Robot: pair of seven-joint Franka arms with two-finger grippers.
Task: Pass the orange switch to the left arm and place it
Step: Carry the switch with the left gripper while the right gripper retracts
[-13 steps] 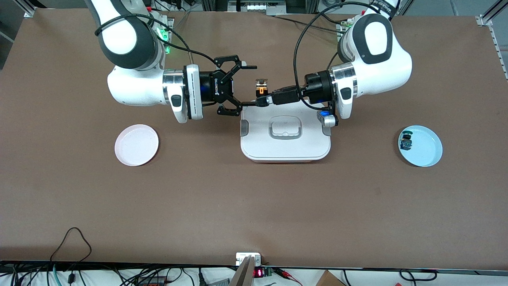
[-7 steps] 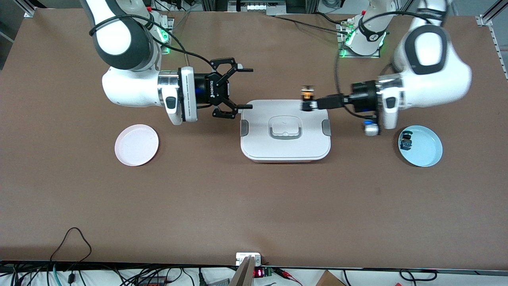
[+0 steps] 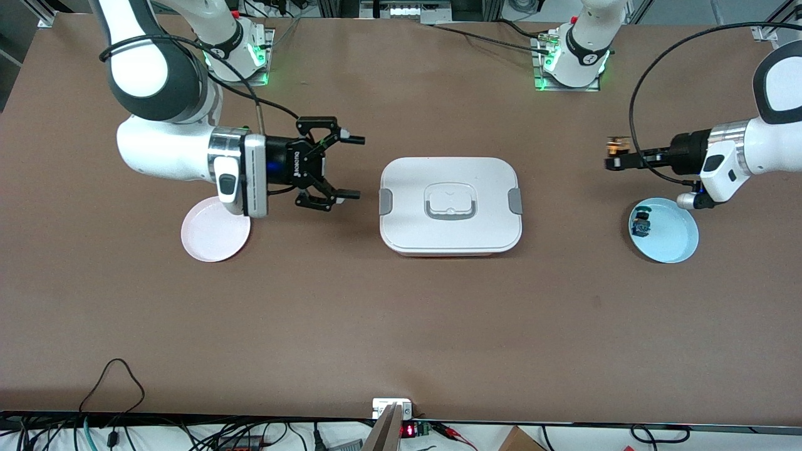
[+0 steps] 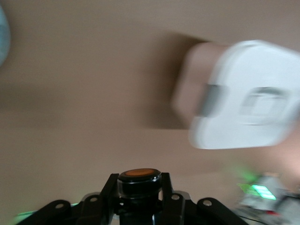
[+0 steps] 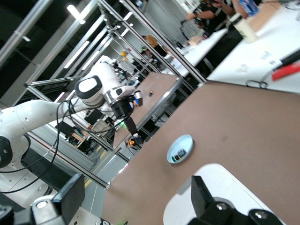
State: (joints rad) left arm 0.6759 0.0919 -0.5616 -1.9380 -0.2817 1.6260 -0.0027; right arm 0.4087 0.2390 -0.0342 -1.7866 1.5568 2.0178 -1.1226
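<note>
Brown worktop (image 3: 401, 313) filled the scene you were working over, with the white box (image 3: 450, 205) lying closed at its middle. Your left gripper (image 3: 612, 161) was clamped on the orange switch (image 3: 617, 148) and hung in the air toward the left arm's end of the worktop, over bare surface just beside the blue plate (image 3: 673, 241), well apart from the box. In the left wrist view the switch (image 4: 138, 176) sat upright between the closed fingers, its orange top showing. On the blue plate lay the other small part, the blue-bodied one (image 3: 641, 224), untouched.

Your right gripper (image 3: 341, 168) stood with its fingers spread wide and nothing between them, over the worktop between the pink plate (image 3: 207, 238) and the box. The pink plate was bare.

Judging from that, you had the pickup done, and the handover too: the switch was in the left gripper only, and the two grippers were far apart with the box between them. Left for you, as I read it: set the switch down, most likely on the blue plate.
</note>
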